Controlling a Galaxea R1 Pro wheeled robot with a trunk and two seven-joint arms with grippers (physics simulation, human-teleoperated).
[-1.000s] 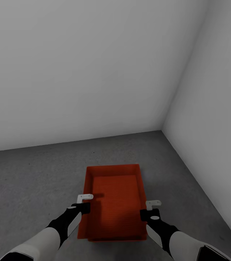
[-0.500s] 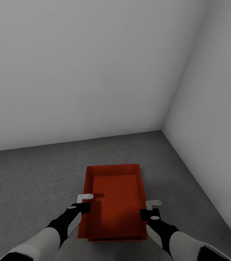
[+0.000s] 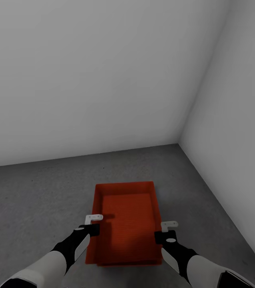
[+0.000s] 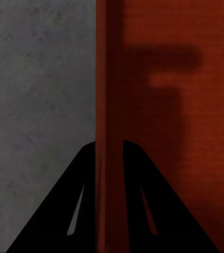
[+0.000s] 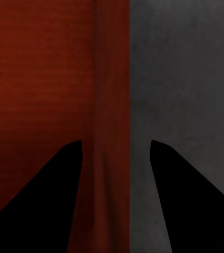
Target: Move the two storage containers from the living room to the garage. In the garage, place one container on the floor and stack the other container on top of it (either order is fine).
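Left end effector [image 4: 109, 153] clamps container [image 3: 127, 222] wall; right end effector [image 5: 116, 153] straddles opposite wall.

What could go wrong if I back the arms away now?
The left pincer looks clamped on the top bin's wall while the right pincer stands open around its wall; pulling away now could drag or tilt that bin. The lower bin's edge peeks out at the near end, so the stack may sit slightly off and shift.

upper storage container [image 3: 128, 224] slightly lower, settling into lower one
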